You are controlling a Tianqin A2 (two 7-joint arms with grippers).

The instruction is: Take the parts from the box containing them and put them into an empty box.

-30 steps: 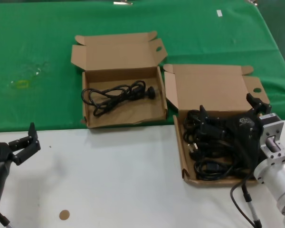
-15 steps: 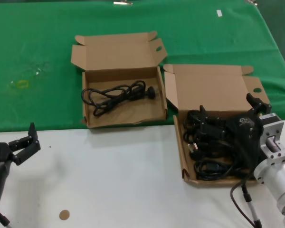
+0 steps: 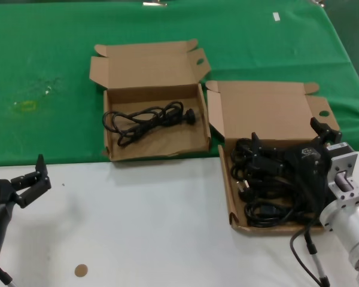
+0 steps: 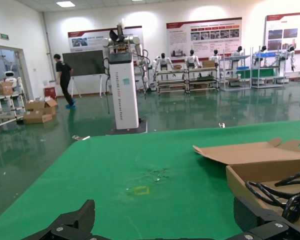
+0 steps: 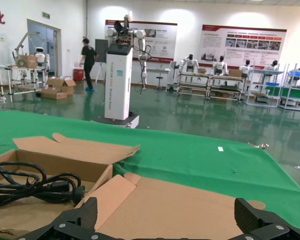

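Observation:
The box containing the parts (image 3: 225,179) sits on the right, its lid (image 3: 269,110) standing open. A pile of black power cords (image 3: 260,191) fills it. My right gripper (image 3: 289,136) hovers open just above that pile, with nothing between its fingers. The right wrist view shows the gripper (image 5: 166,210) facing the brown lid (image 5: 190,205). The box (image 3: 155,154) to the left of it holds one coiled cord (image 3: 146,118), also seen as the cord (image 5: 35,187) in the right wrist view. My left gripper (image 3: 29,172) waits open at the table's near left, and that gripper (image 4: 165,215) shows in its own view.
A green cloth (image 3: 42,72) covers the far half of the table and a white surface (image 3: 137,227) the near half. A yellow mark (image 3: 27,106) lies on the cloth at the left. A small brown disc (image 3: 80,270) lies near the front edge.

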